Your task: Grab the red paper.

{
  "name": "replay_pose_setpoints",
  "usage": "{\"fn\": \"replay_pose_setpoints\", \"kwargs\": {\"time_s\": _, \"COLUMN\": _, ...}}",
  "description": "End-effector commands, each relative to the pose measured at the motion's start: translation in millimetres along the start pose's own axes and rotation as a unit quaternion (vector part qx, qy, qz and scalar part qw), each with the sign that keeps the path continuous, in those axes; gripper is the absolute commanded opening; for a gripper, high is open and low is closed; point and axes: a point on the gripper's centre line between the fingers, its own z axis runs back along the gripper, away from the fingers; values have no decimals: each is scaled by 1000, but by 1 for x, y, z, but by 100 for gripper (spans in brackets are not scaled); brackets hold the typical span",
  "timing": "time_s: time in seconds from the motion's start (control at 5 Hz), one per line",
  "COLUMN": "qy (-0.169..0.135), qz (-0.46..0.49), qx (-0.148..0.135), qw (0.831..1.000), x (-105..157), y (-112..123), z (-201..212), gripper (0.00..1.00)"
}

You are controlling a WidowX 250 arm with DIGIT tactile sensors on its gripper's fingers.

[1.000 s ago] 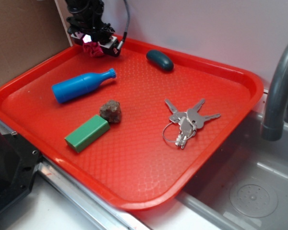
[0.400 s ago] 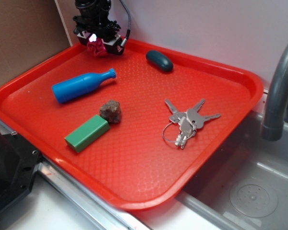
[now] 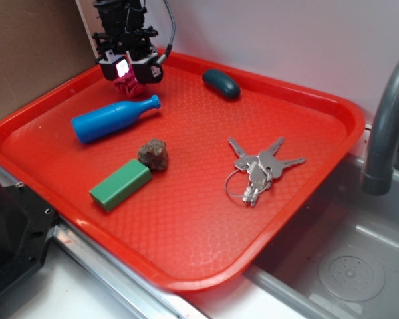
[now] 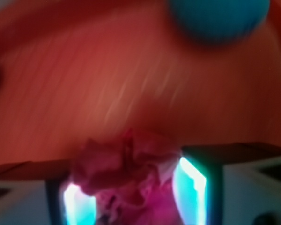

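Paper's being grabbed, lift is next.
Black tool (image 3: pixel 128 73) is closing on the crumpled dark red paper wad (image 3: pixel 128 82) near the red plastic tray's (image 3: pixel 299 100) far-left corner; then it probably just needs raising clear.

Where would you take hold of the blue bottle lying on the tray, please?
Across the wide body of the blue bottle, from above. It lies on its side on the tray, neck toward the gripper, so its round flanks face outward and nothing crowds them.
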Motion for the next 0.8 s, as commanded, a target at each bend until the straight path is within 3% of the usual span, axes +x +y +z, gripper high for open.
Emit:
{"fn": "replay_pose_setpoints", "kwargs": {"time_s": 0.0, "qy": -38, "qz": -79, "qx": -8, "qw": 996, "x": -35, "y": -7, "z": 81, "gripper": 0}}
{"fn": "replay_pose_setpoints", "kwargs": {"time_s": 0.2, "qy": -37, "qz": -106, "qx": -8, "qw": 994, "x": -33, "y": 1, "z": 94, "gripper": 0}}
{"fn": "replay_pose_setpoints", "kwargs": {"time_s": 0.4, "qy": -28, "qz": -141, "qx": -4, "qw": 990, "x": -17, "y": 13, "z": 87, "gripper": 100}}
{"fn": "replay_pose_setpoints", "kwargs": {"time_s": 0.6, "qy": -1, "qz": -156, "qx": -15, "qw": 988, "x": -3, "y": 12, "z": 64, "gripper": 100}}
